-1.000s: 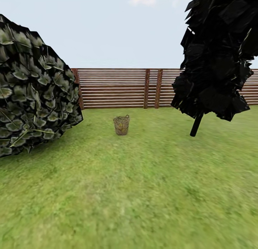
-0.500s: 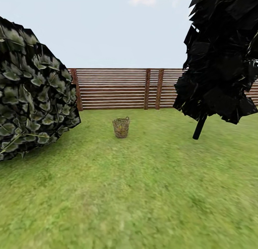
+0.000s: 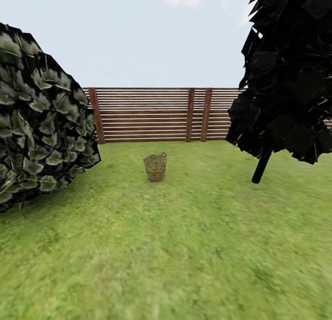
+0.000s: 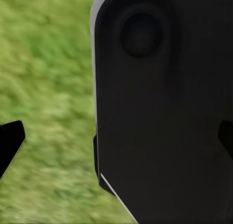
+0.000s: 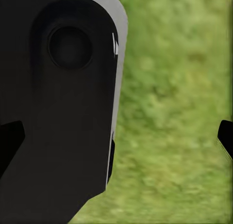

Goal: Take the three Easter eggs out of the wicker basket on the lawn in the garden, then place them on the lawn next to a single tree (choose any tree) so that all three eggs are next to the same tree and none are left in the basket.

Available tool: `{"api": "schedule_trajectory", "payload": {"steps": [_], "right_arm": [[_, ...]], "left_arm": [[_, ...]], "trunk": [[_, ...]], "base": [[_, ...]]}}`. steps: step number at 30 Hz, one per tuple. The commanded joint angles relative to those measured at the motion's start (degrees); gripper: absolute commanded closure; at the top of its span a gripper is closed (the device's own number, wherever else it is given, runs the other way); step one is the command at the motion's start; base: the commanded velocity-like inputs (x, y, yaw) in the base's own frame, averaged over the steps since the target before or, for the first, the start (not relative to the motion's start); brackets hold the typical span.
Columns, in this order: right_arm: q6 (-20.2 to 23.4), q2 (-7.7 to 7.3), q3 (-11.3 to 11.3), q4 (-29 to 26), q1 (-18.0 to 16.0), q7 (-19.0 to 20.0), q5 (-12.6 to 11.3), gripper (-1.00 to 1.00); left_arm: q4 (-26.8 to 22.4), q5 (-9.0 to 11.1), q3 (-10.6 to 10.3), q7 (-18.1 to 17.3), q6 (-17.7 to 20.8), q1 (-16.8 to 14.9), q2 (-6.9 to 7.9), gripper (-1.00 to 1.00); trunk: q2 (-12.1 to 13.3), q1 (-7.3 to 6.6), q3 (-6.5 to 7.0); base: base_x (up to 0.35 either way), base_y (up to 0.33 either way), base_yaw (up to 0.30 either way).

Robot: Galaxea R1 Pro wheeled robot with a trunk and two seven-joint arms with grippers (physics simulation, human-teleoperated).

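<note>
Wicker basket (image 3: 155,167) is standing upright on the lawn (image 3: 166,246), well ahead and roughly central, favouring neither arm; both wrist views are showing fingertips spread apart over grass, gripping nothing

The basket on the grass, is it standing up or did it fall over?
Standing up. The wicker basket sits upright on the lawn, with its open rim on top and its handle sticking up.

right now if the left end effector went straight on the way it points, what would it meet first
Most likely the lawn: the left end effector looks down at grass beside a dark part of the robot's body. Nothing else shows in that line, though depth is unclear.
</note>
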Motion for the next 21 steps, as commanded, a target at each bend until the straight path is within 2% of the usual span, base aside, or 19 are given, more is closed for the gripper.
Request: {"api": "schedule_trajectory", "payload": {"steps": [1,21], "right_arm": [[0.0,-0.02,0.0,0.1,-0.1,0.0,0.5,-1.00],[0.0,0.06,0.1,0.1,-0.1,0.0,0.6,-1.00]], "left_arm": [[-0.1,0.0,0.0,0.0,0.0,0.0,0.02,-1.00],[-0.1,0.0,0.0,0.0,0.0,0.0,-0.01,-1.00]], "trunk": [[0.0,0.03,-0.04],[0.0,0.03,-0.04]], "base": [[0.330,0.000,0.000],[0.330,0.000,0.000]]}}
